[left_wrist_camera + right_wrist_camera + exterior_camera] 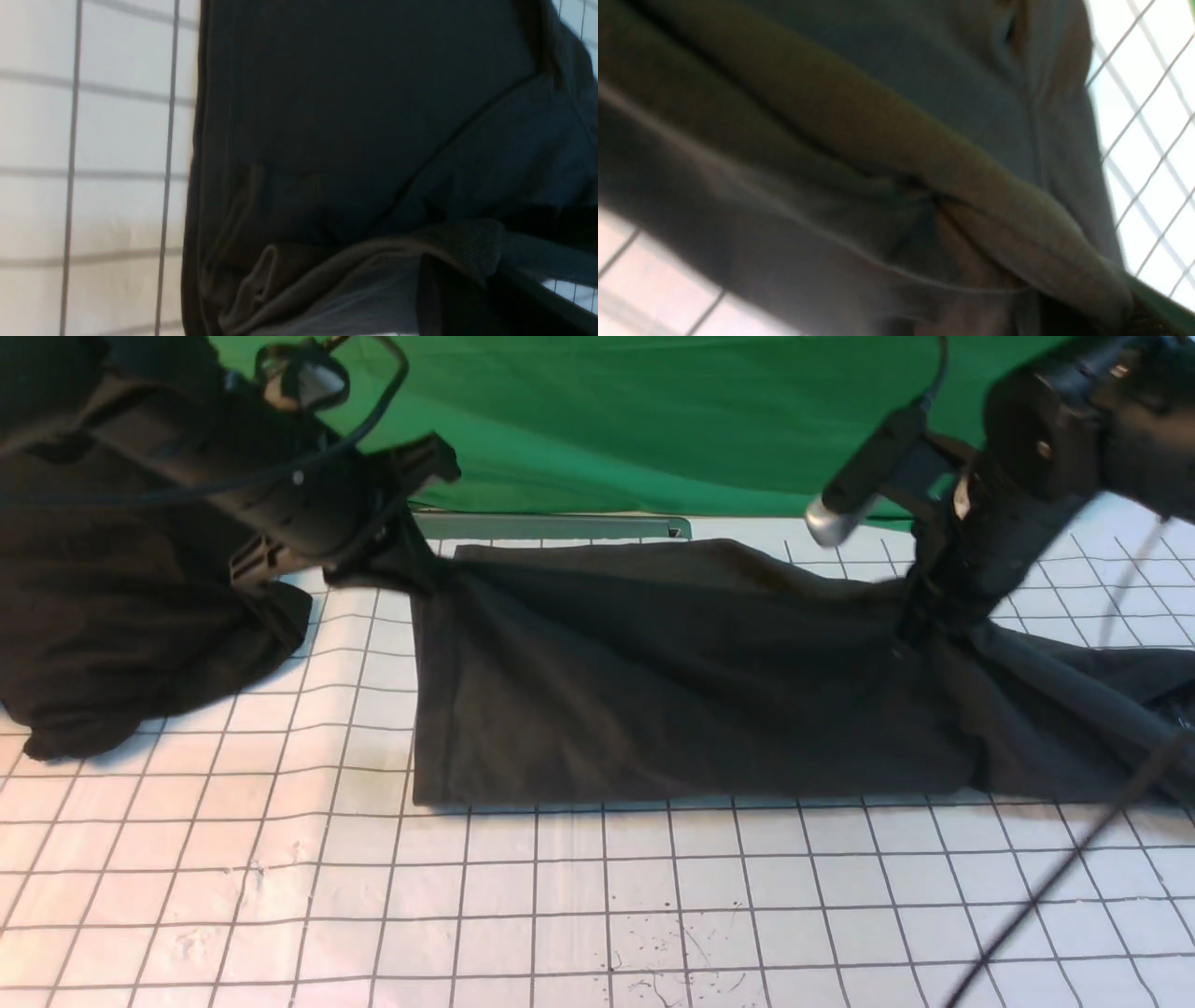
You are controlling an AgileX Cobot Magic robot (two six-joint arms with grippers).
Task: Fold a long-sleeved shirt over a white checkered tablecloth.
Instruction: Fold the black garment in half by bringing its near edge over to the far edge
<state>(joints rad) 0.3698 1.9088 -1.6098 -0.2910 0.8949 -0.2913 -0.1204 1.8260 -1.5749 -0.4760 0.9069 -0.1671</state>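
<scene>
left gripper (pixel 417 560) — pinching shirt (pixel 672 681) corner | right gripper (pixel 920 621) — pinching shirt edge | far edge held up, near hem flat on tablecloth (pixel 560 896)

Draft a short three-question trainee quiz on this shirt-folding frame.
1. True or false: the left end effector and the right end effector are both shut on the long-sleeved shirt at its far edge.
2. The shirt lies on: A) a blue towel B) the white checkered tablecloth C) bare wood.
3. Fill in: the heaped black garment sits on the robot's ___ side.
Key: 1 true; 2 B; 3 left.
</scene>
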